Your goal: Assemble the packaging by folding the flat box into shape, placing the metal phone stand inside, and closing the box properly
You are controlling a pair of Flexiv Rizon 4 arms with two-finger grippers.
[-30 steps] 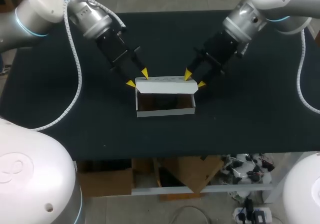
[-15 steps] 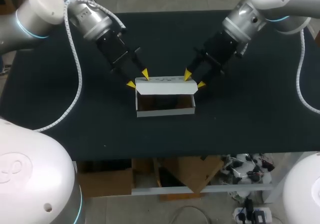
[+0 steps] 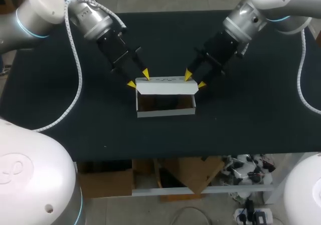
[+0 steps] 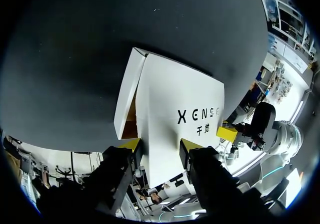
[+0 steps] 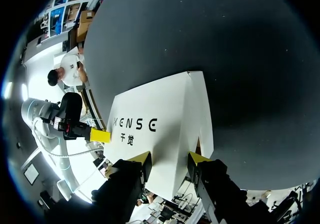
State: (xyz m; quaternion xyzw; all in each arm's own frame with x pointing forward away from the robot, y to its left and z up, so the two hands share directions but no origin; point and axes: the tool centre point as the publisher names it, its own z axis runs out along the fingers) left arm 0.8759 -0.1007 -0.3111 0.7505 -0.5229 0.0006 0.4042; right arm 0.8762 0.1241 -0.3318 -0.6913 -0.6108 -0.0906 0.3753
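Observation:
A white cardboard box (image 3: 165,112) stands mid-table, its open side towards the table's front edge. Its lid (image 3: 166,86) slants over the opening from the back edge. The brown inside shows a dark shape (image 3: 163,103) that I cannot make out. My left gripper (image 3: 138,79) straddles the lid's back left corner and my right gripper (image 3: 195,79) the back right corner, both open. In the left wrist view the printed lid (image 4: 175,109) runs ahead of that gripper (image 4: 160,145). The right wrist view has the lid (image 5: 160,129) between its gripper's (image 5: 170,158) fingers.
The black table (image 3: 241,125) carries only the box. My left arm's white cable (image 3: 75,84) hangs in a loop over the table's left part.

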